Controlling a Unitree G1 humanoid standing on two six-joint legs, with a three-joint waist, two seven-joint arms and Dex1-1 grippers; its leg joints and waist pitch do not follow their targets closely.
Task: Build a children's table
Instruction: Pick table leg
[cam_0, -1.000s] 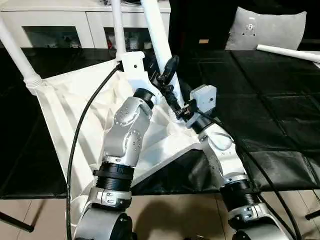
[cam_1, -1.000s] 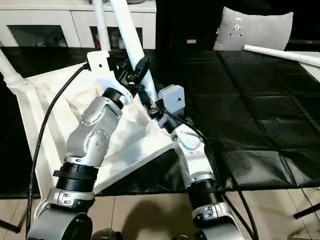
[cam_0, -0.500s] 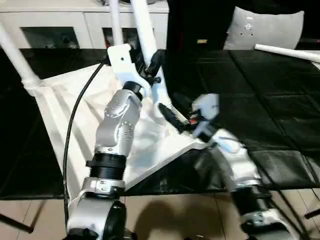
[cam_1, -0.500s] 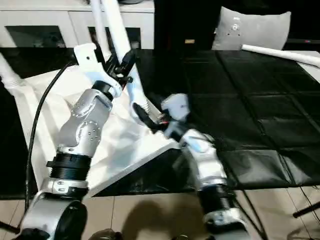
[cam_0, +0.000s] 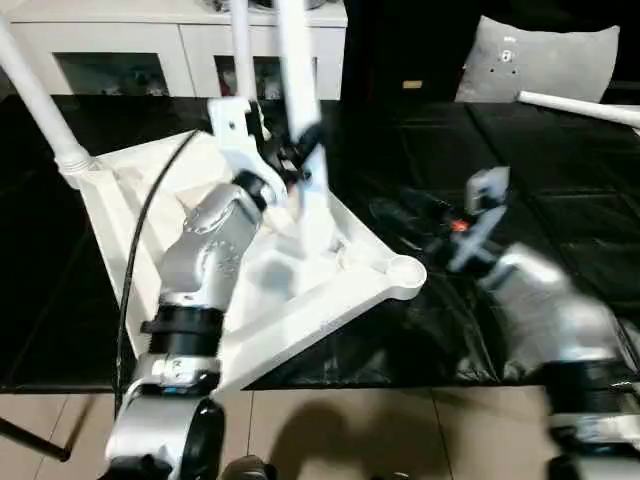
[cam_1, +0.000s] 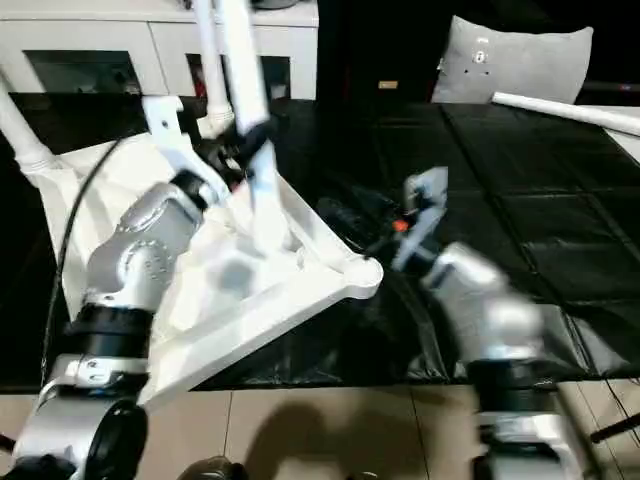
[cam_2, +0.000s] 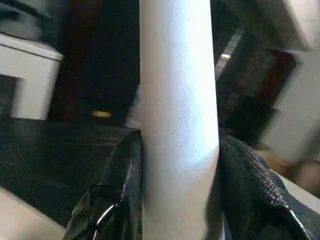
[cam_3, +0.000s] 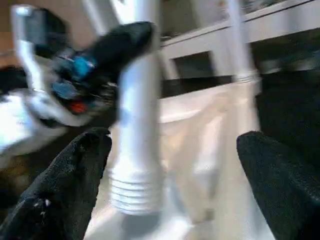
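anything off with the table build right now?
One leg held in the left gripper is out of its seat: its threaded end hangs clear of the tabletop. The near corner socket is empty, and a spare leg lies apart on the black surface.

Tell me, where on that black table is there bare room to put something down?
Bare cover lies between the tabletop and the loose leg at the far right. It's crowded around the leg the left gripper holds; the open right gripper hangs close by.
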